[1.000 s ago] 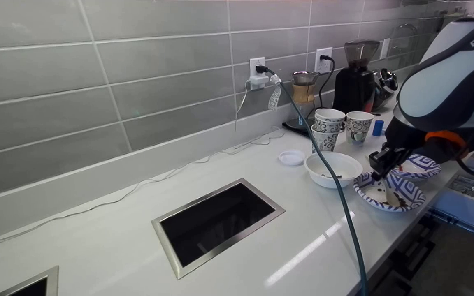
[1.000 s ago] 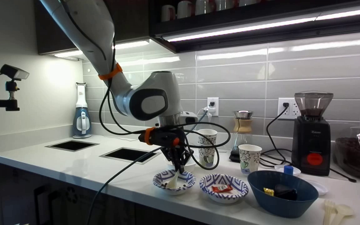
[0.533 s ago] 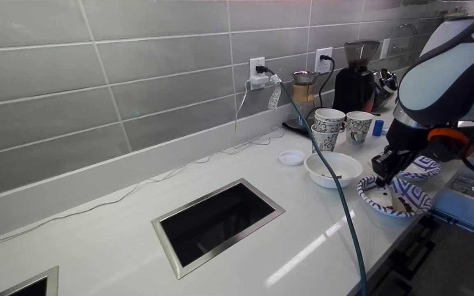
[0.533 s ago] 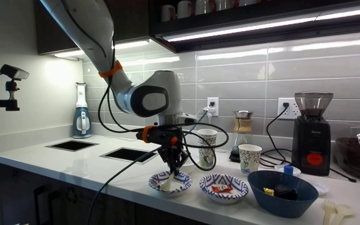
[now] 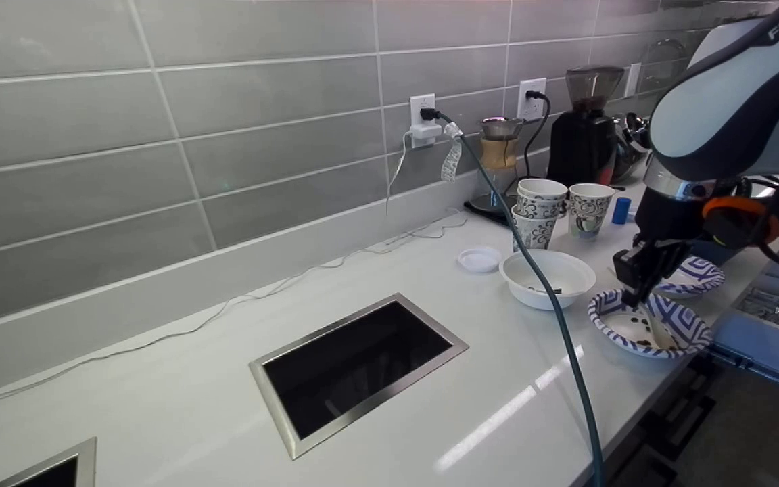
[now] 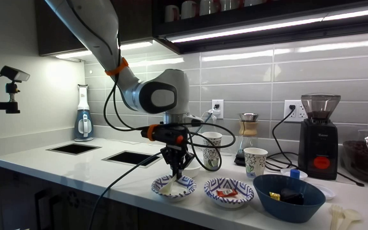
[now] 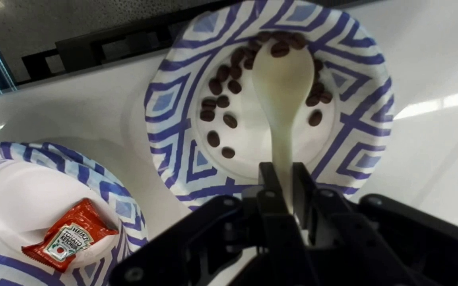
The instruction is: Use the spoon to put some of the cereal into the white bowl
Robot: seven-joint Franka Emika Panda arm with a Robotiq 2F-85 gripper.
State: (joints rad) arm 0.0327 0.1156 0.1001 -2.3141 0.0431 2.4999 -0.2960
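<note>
My gripper [image 7: 281, 171] is shut on the handle of a cream-coloured spoon [image 7: 282, 85]. In both exterior views the gripper [image 5: 633, 297] [image 6: 176, 175] is low over the far edge of a blue-and-white patterned bowl [image 7: 366, 155]. The spoon's head is inside that bowl, pointing to its near side. The cereal, dark brown bean-like pieces [image 7: 215, 86], lies around the spoon. One piece [image 7: 280, 49] appears at the spoon's tip. The white bowl [image 5: 545, 297] stands beside the patterned bowl; a few dark bits show in it. The arm partly hides it in an exterior view [image 6: 192, 172].
A second patterned bowl [image 6: 230, 202] holds a red ketchup packet [image 7: 68, 238]. A dark blue bowl [image 6: 289, 209] is beyond it. Paper cups [image 5: 535, 210] stand behind the white bowl. A green cable [image 5: 569, 345] hangs in front of it. The counter's front edge is close to the patterned bowls.
The patterned bowl has slid a little toward the counter's front edge, away from the white bowl. The gripper moved with it and has become more upright. The spoon's angle in the bowl has changed.
</note>
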